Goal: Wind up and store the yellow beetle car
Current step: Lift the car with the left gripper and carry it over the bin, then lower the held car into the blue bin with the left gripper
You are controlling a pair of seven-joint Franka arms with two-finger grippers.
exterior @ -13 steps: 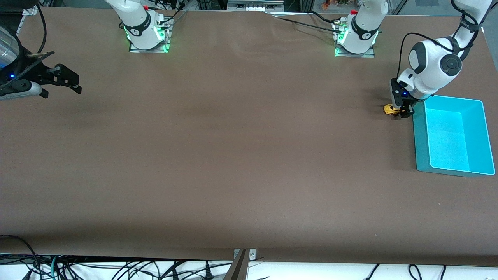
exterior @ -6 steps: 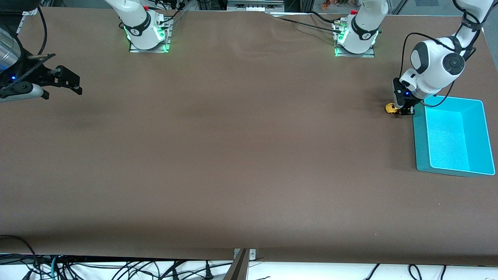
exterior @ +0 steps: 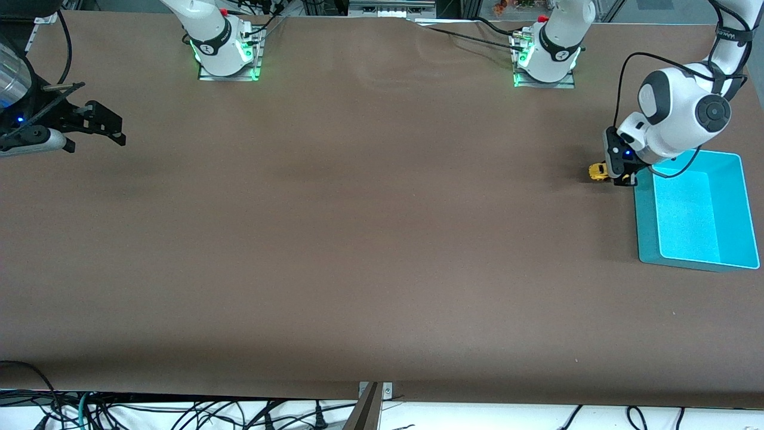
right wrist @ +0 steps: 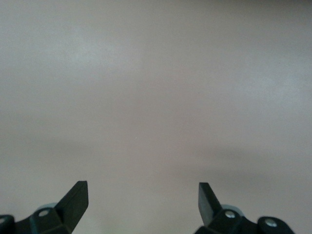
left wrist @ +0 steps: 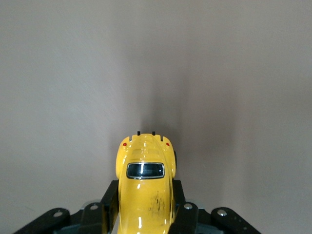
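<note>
The yellow beetle car (exterior: pixel 597 171) is tiny against the brown table (exterior: pixel 370 239), close to the teal bin's (exterior: pixel 643 222) corner on the left arm's end. My left gripper (exterior: pixel 619 174) is shut on it. In the left wrist view the car's (left wrist: pixel 145 183) rounded body with a dark window sticks out between the two black fingers (left wrist: pixel 110 202), which press its sides. I cannot tell whether its wheels touch the table. My right gripper (exterior: pixel 98 126) waits over the right arm's end of the table, open with only bare table between its fingers (right wrist: pixel 77 199).
The teal bin stands open-topped with nothing in it, nearer the front camera than the left gripper. Both arm bases (exterior: pixel 227 48) stand along the table's farthest edge. Cables hang below the table's front edge (exterior: pixel 179 412).
The left gripper's fingers have closed onto the car. The left arm's wrist and elbow have swung a little toward the bin. The right arm has barely moved.
</note>
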